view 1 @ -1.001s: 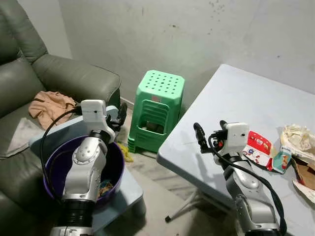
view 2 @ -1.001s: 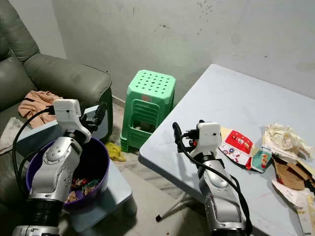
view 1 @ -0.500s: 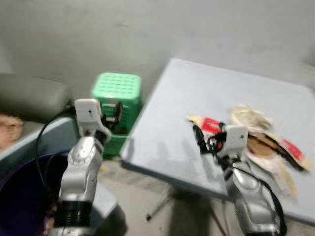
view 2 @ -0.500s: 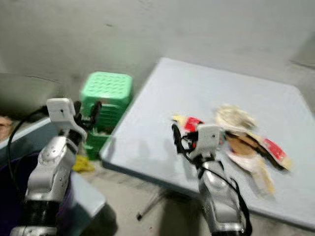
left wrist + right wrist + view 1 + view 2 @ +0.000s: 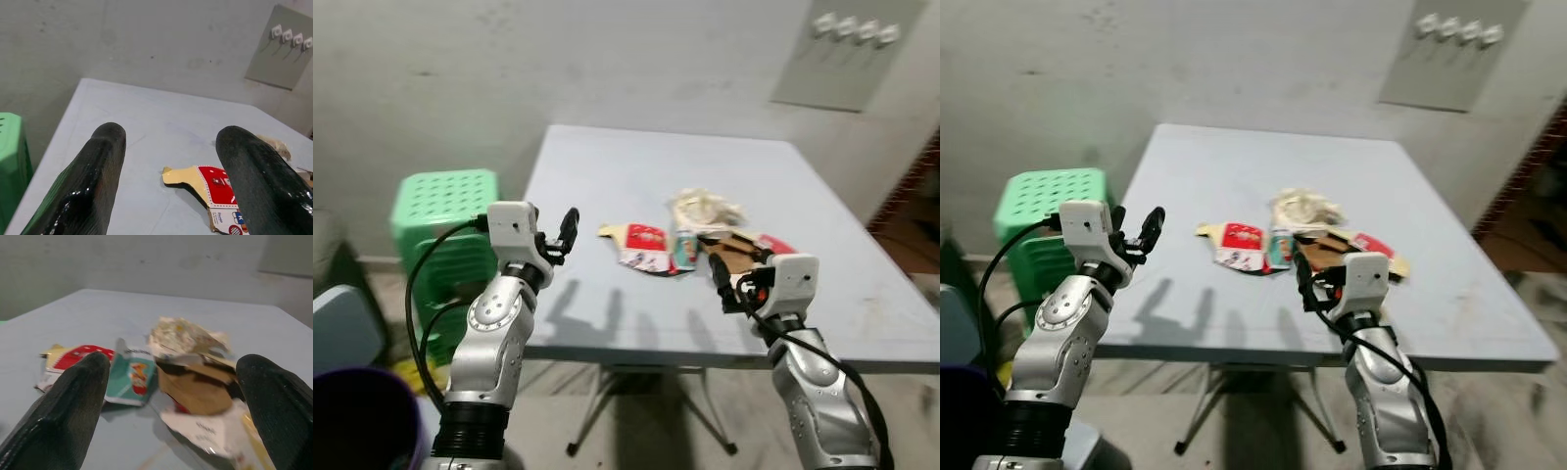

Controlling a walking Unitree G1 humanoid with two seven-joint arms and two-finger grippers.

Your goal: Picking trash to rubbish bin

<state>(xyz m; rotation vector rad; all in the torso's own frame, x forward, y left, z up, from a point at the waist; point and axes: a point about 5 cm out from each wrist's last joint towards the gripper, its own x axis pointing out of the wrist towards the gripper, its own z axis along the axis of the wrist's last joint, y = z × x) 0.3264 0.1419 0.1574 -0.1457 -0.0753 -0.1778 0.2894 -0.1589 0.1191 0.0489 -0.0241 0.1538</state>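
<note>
A pile of trash lies mid-table: a red and white carton (image 5: 641, 245), a teal packet (image 5: 685, 250), crumpled paper (image 5: 703, 208) and brown cardboard (image 5: 741, 249). My left gripper (image 5: 563, 233) is open over the table's left edge, pointing at the carton (image 5: 215, 188) from a short way off. Open as well, my right gripper (image 5: 720, 279) hovers just in front of the pile, with the teal packet (image 5: 134, 379) and cardboard (image 5: 195, 391) ahead of its fingers. Neither gripper holds anything. The purple bin (image 5: 362, 421) shows at the bottom left, by my left side.
The grey table (image 5: 607, 176) stands straight ahead against the wall. A green plastic stool (image 5: 435, 211) sits to its left. A pale blue surface (image 5: 337, 323) lies beside the bin. A switch panel (image 5: 850, 49) hangs on the wall.
The camera has swung right: the sofa has almost left the view and the table with the trash now sits in the centre. Both arms keep the same raised pose, grippers still open.
</note>
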